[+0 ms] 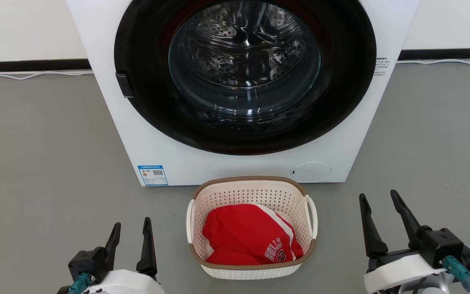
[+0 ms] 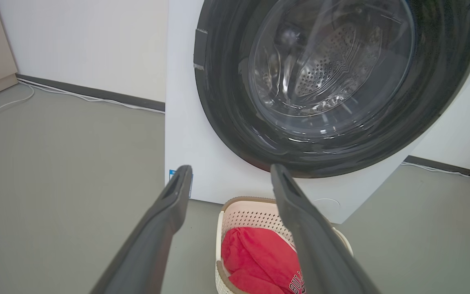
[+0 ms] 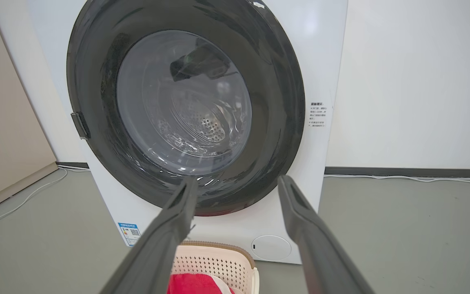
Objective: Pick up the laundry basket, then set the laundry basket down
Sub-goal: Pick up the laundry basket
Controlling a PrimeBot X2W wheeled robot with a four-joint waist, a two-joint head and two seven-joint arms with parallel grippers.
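Dark fingers of the left hand [image 1: 132, 222] stand spread and empty, and the right hand [image 1: 377, 194] is likewise released, holding nothing. Between them, apart from both, the laundry basket [image 1: 255, 195] sits on the grey floor [image 1: 43, 163] (a red garment [image 1: 243, 232] lies inside), just in front of the white washing machine [image 1: 186, 159].

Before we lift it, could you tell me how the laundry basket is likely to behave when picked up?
The laundry basket looks like perforated plastic, so probably light and slightly flexible. The soft red garment inside likely adds little weight. Its loop handles may let it swing.
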